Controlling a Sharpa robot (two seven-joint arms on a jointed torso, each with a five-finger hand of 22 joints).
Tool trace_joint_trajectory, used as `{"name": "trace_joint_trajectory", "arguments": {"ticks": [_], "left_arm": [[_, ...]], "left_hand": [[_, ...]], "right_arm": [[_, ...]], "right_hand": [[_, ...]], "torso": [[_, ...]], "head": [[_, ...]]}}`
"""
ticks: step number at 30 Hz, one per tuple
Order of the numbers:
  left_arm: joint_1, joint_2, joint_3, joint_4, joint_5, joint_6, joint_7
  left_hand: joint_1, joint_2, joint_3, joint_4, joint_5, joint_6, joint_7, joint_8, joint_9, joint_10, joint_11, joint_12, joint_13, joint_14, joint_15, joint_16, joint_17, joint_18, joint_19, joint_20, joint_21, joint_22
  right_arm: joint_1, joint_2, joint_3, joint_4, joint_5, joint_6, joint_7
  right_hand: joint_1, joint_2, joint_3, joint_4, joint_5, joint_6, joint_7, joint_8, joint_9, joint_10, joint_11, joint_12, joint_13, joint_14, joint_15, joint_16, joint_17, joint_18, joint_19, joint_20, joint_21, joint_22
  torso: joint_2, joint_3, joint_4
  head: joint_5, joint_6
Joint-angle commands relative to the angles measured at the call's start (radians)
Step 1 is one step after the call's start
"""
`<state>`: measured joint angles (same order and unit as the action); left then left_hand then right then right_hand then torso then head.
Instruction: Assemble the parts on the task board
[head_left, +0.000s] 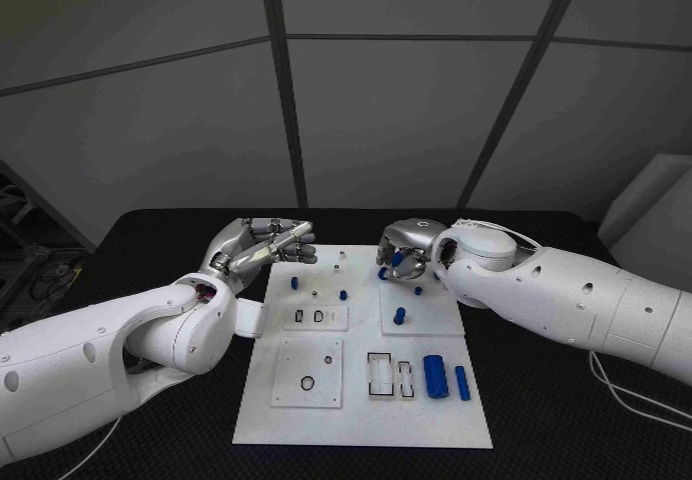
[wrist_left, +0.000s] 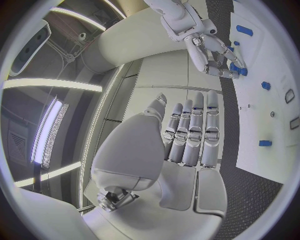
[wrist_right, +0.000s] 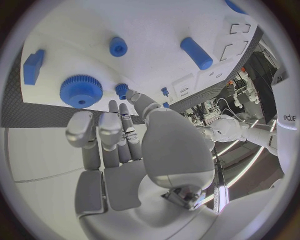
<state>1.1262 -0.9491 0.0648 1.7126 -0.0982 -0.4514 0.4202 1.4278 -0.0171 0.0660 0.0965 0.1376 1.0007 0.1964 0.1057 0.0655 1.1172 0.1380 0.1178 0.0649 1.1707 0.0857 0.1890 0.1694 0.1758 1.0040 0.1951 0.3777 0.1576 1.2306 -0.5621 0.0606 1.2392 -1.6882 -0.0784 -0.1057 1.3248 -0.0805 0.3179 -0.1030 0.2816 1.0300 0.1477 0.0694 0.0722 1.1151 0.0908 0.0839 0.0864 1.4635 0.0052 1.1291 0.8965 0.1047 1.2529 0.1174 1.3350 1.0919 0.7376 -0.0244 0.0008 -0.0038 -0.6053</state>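
Right robot hand (head_left: 405, 250) over the far right of the white task board (head_left: 361, 420) on the black counter (head_left: 577, 420), fingers curled, hold unclear; blue gear (wrist_right: 81, 90) on the board just beyond its fingertips; left robot hand (head_left: 260, 243) empty, fingers straight, at far-left edge; blue cylinder (head_left: 436, 383) near edge, long axis near-to-far.
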Motion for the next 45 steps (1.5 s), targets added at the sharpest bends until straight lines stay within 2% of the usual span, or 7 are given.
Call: {"name": "trace_joint_trajectory", "arguments": {"ticks": [1, 23, 29, 33, 40, 45], "left_arm": [[0.001, -0.001, 0.001, 0.001, -0.009, 0.015, 0.004], [0.001, -0.002, 0.001, -0.002, -0.009, 0.019, 0.003], [0.001, -0.002, 0.001, -0.002, -0.009, 0.019, 0.003], [0.002, -0.003, 0.001, -0.002, -0.009, 0.020, 0.002], [0.002, -0.006, 0.001, -0.001, -0.009, 0.021, 0.001], [0.002, -0.007, 0.001, -0.003, -0.009, 0.022, 0.001]], "left_hand": [[-0.006, -0.007, -0.005, -0.003, -0.003, 0.003, 0.005, -0.006, -0.001, 0.004, 0.004, -0.006, 0.000, 0.004, 0.004, -0.006, 0.001, 0.006, 0.008, -0.002, 0.000, -0.001], [-0.007, -0.006, -0.005, -0.003, -0.003, 0.003, 0.006, -0.009, -0.001, 0.003, 0.005, -0.009, 0.000, 0.004, 0.004, -0.010, 0.002, 0.006, 0.009, -0.002, -0.001, -0.002], [-0.007, -0.006, -0.004, -0.004, -0.003, 0.003, 0.007, -0.010, -0.001, 0.002, 0.005, -0.011, 0.000, 0.004, 0.005, -0.011, 0.003, 0.006, 0.009, -0.001, -0.001, -0.002], [-0.007, -0.006, -0.004, -0.004, -0.003, 0.003, 0.007, -0.010, -0.001, 0.002, 0.005, -0.011, 0.000, 0.004, 0.005, -0.011, 0.003, 0.006, 0.009, -0.001, -0.001, -0.002], [-0.006, -0.004, -0.003, -0.005, -0.003, 0.002, 0.007, -0.012, -0.001, 0.002, 0.006, -0.013, 0.000, 0.004, 0.005, -0.013, 0.004, 0.006, 0.009, -0.001, -0.002, -0.002], [-0.006, -0.004, -0.003, -0.005, -0.003, 0.002, 0.007, -0.012, -0.001, 0.002, 0.006, -0.013, 0.000, 0.004, 0.005, -0.013, 0.004, 0.006, 0.009, -0.001, -0.002, -0.002]], "right_arm": [[0.002, 0.003, 0.000, -0.003, -0.009, 0.030, -0.005], [0.002, 0.029, -0.002, -0.035, -0.009, 0.058, 0.001], [0.002, 0.034, -0.003, -0.037, -0.009, 0.048, 0.005], [0.002, 0.032, -0.003, -0.035, -0.009, 0.007, 0.011], [0.002, 0.013, -0.003, -0.005, 0.003, -0.131, 0.029], [0.002, 0.015, -0.003, 0.003, 0.007, -0.206, 0.019]], "right_hand": [[0.006, 0.007, 0.011, 0.002, 0.000, 0.004, 0.001, 0.003, 0.002, 0.014, 0.000, 0.007, 0.002, 0.019, 0.002, 0.013, 0.011, -0.012, 0.012, -0.001, 0.011, 0.013], [0.010, 0.012, 0.048, 0.008, -0.007, 0.030, 0.001, 0.010, 0.006, 0.060, -0.006, 0.013, 0.005, 0.018, -0.003, 0.052, 0.045, -0.018, 0.028, -0.005, 0.038, 0.054], [0.035, 0.025, 0.081, -0.003, -0.042, 0.052, -0.002, 0.017, 0.011, 0.081, -0.012, 0.015, 0.007, 0.019, -0.007, 0.071, 0.062, -0.022, 0.040, -0.009, 0.053, 0.078], [0.048, 0.034, 0.099, -0.009, -0.055, 0.070, -0.005, 0.024, 0.016, 0.097, -0.016, 0.018, 0.010, 0.019, -0.011, 0.079, 0.069, -0.025, 0.049, -0.011, 0.063, 0.095], [0.063, 0.036, 0.120, -0.021, -0.059, 0.093, -0.009, 0.033, 0.025, 0.121, -0.022, 0.023, 0.015, 0.019, -0.016, 0.089, 0.076, -0.029, 0.062, -0.016, 0.077, 0.118], [0.064, 0.035, 0.124, -0.023, -0.057, 0.092, -0.008, 0.032, 0.025, 0.120, -0.021, 0.021, 0.016, 0.019, -0.016, 0.090, 0.077, -0.029, 0.063, -0.017, 0.079, 0.121]], "torso": [[0.002, -0.0006, 0.0000], [0.006, -0.0018, 0.0033], [0.007, -0.0022, 0.0046], [0.007, -0.0030, 0.0052], [0.008, -0.0034, 0.0056], [0.009, -0.0039, 0.0066]], "head": [[0.000, -0.002], [-0.001, -0.010], [-0.004, -0.010], [-0.003, -0.009], [-0.002, -0.001], [-0.001, 0.005]]}}
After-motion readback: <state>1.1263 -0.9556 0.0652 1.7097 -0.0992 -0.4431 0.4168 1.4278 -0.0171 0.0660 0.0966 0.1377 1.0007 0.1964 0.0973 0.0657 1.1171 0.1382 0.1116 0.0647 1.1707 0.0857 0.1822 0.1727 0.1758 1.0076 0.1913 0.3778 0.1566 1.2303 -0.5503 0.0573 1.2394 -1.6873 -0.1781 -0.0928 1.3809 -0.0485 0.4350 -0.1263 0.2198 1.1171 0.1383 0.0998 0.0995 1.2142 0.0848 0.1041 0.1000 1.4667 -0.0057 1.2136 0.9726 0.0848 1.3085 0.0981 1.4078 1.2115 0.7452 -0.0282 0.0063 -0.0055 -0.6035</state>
